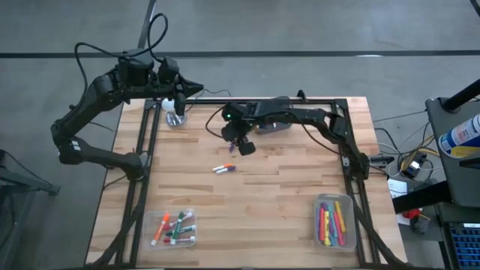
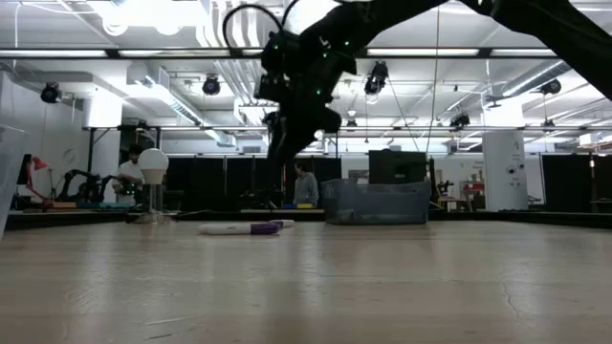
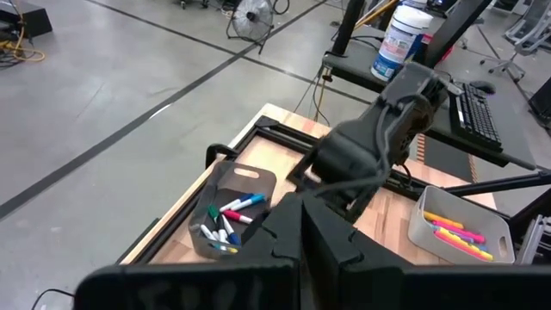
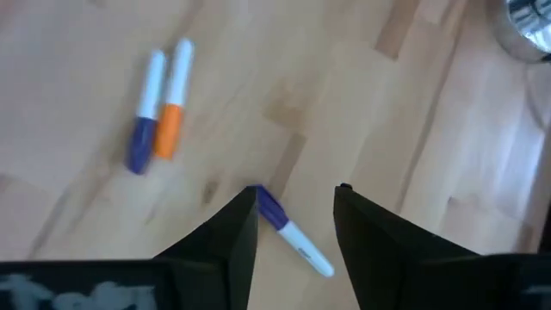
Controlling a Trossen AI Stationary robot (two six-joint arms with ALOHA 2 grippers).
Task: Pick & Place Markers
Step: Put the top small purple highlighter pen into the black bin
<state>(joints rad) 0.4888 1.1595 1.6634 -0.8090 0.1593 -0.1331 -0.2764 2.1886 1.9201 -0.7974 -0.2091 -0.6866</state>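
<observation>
From the high view I could place everything against the white globe on its round base [image 1: 171,106] at the table's [image 1: 285,187] far left corner. The right gripper [image 1: 237,144] hung toward the table's middle from that globe. Two loose markers [image 1: 223,168] lay a little farther from the globe than the gripper. Well away from the globe, along the near edge, sat two clear trays. One of them [image 1: 173,229] held mixed colours, and the other [image 1: 334,222] held pink, yellow and orange markers.

The right wrist view gave me what the overhead could not. The pair was one blue-capped marker [image 4: 145,110] and one orange-capped marker [image 4: 174,96], lying side by side and touching. A third, purple-capped marker [image 4: 291,229] showed between the fingers. Its cap end met one finger's edge. I could not tell whether it lay on the wood.

The low view showed the right gripper [image 2: 287,143] raised clear of the tabletop and pointing down. The markers [image 2: 239,227] lay flat below it, to the side toward the globe [image 2: 153,161] in that view. The gripper's fingers stood apart, wider than a marker, and gripped nothing that I could see.

The left gripper [image 1: 193,87] waited above the corner just beside the globe, its fingers [image 3: 331,245] pressed together and empty. Its wrist camera looked across the right arm [image 3: 370,142] to the tray of pink, yellow and orange markers and a third tray at the far edge.
</observation>
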